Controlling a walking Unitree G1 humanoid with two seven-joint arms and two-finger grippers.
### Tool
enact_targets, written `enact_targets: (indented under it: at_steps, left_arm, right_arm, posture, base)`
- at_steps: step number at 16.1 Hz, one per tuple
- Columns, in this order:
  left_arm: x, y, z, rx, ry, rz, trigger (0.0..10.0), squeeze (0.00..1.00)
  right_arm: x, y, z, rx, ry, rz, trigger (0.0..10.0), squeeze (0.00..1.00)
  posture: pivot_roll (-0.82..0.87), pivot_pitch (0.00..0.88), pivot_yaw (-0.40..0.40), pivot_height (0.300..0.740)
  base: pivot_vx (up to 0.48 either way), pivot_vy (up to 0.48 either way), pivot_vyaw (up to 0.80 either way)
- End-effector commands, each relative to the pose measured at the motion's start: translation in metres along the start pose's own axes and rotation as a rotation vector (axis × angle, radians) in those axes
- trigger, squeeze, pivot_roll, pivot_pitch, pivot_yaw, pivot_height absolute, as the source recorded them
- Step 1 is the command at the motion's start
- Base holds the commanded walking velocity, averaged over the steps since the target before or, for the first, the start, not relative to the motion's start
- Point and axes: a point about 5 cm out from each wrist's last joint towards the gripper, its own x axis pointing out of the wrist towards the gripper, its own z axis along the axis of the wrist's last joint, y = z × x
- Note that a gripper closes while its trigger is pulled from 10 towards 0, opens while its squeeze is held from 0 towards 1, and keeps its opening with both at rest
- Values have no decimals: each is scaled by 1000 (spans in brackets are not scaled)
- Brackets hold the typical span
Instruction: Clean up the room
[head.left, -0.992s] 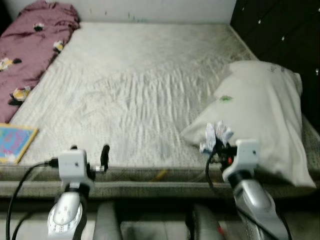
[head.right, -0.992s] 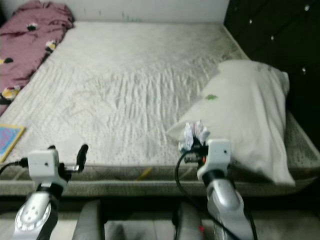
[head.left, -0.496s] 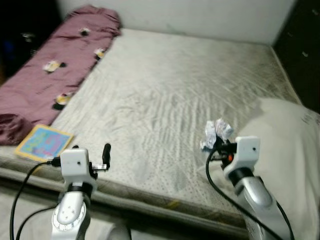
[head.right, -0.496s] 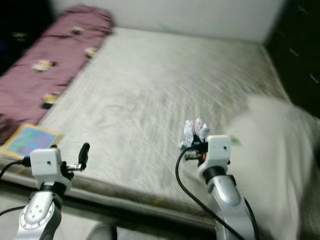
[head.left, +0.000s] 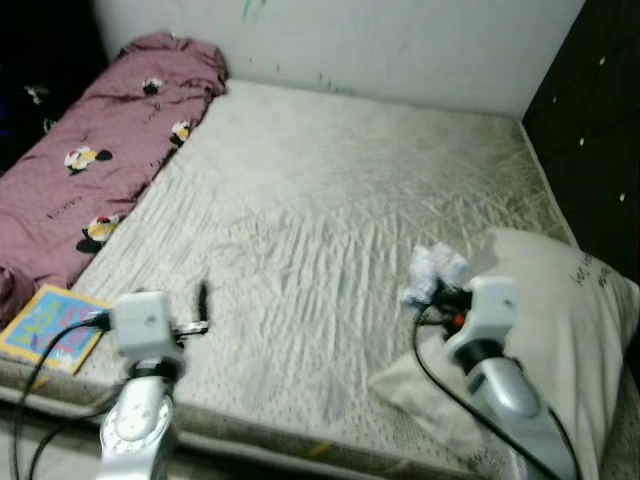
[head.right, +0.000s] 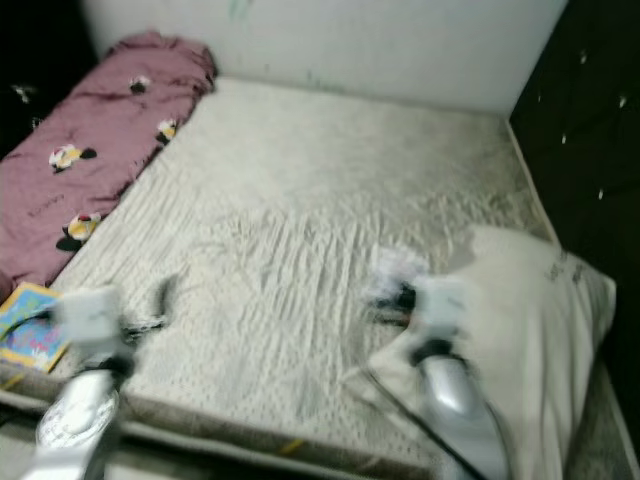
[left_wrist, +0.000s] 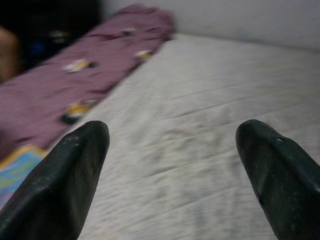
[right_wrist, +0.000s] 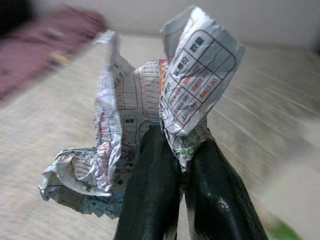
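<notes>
- Camera has swung since a second ago: bed now sits at an angle, more wall and maroon blanket showing at 10–11 o'clock, white pillow pushed out to 4 o'clock; both arms hold about the same spots in frame as before.
- Right gripper (right_wrist: 172, 150) stays pinched on a crumpled white paper printed with red grid boxes and small text (right_wrist: 150, 110); the two black fingers (right_wrist: 150, 200) are pressed together with the paper wedged between the tips.
- From the head camera, the same crumpled paper (head.left: 435, 272) is held up over the mattress, at 9 o'clock of the pillow's near edge, not touching the bed as far as visible.
- Left gripper (left_wrist: 175, 165) has its black fingers (left_wrist: 65, 185) spread wide apart, nothing between them, hovering over the mattress near its front edge.
- Wide quilted off-white mattress (head.left: 330, 200) takes the middle of the scene.
- Maroon blanket with small yellow-and-black cartoon prints (head.left: 110, 170) lies along the mattress's left side, running toward 11 o'clock.
- Flat colourful book with a blue cover and yellow border (head.left: 45, 325) lies at 8 o'clock on the front left corner of the bed, just beside the left arm.
- White rectangular pillow with a faint print (head.left: 560, 330) lies at 4 o'clock, against the dark tufted headboard (head.left: 590, 110).
- Right eye view is motion-blurred; arms smeared.
</notes>
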Motion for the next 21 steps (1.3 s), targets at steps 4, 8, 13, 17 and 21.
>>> enact_targets:
  at_steps: [4, 8, 13, 17, 21]
  left_arm:
    - [3, -8, 4, -20, -8, -27, 10000, 0]
    - [5, -9, 5, -25, -10, -39, 10000, 0]
    - [7, -11, 6, -27, -3, -50, 10000, 0]
    - [8, -12, 6, -24, -9, -56, 10000, 0]
    - [7, -14, 7, -66, -15, -86, 10000, 0]
  right_arm:
    - [1, -3, -4, -20, 31, 16, 10000, 0]
    - [4, -4, -3, -11, 22, 16, 10000, 0]
    - [6, -4, -3, -10, 22, 12, 10000, 0]
    - [8, -3, -2, -19, 16, 20, 10000, 0]
    - [10, -2, -3, -23, 14, 26, 10000, 0]
  posture:
    - [13, 0, -25, 740]
    - [10, 0, -25, 740]
    - [5, 0, -22, 740]
    - [4, 0, -23, 740]
    - [2, 0, -26, 740]
  base:
    - [0, 97, -102]
    - [0, 477, -492]
    - [0, 480, 0]
    - [0, 300, 0]
    - [0, 118, 0]
